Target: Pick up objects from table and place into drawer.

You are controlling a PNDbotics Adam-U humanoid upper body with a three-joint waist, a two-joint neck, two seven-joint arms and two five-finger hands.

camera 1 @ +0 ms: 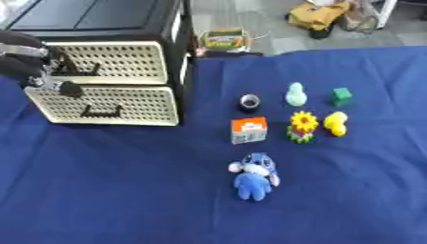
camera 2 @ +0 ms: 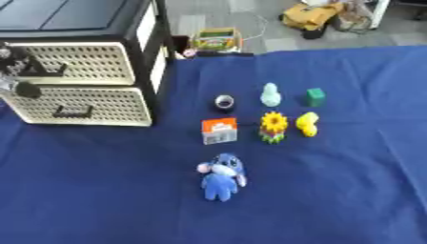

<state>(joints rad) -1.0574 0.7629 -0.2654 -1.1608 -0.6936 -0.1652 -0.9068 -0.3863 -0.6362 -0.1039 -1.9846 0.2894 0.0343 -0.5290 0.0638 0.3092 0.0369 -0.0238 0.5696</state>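
Note:
A black cabinet [camera 1: 185, 57] stands at the table's back left with two cream perforated drawers. The lower drawer [camera 1: 108, 106] sits directly below the upper drawer [camera 1: 116, 62]. My left hand [camera 1: 32, 66] hangs at the left edge, in front of both drawer fronts at their left ends. On the blue cloth lie a blue plush toy [camera 1: 254, 175], an orange and white box [camera 1: 249, 130], a sunflower toy [camera 1: 303, 126], a yellow duck [camera 1: 335, 123], a green cube [camera 1: 340, 96], a pale green pear shape [camera 1: 295, 94] and a small dark ring [camera 1: 249, 101]. No right hand shows.
A colourful box [camera 1: 225, 39] sits just past the table's far edge, beside the cabinet. A yellow bag [camera 1: 321, 14] lies on the floor beyond. Blue cloth [camera 1: 125, 190] covers the front and left of the table.

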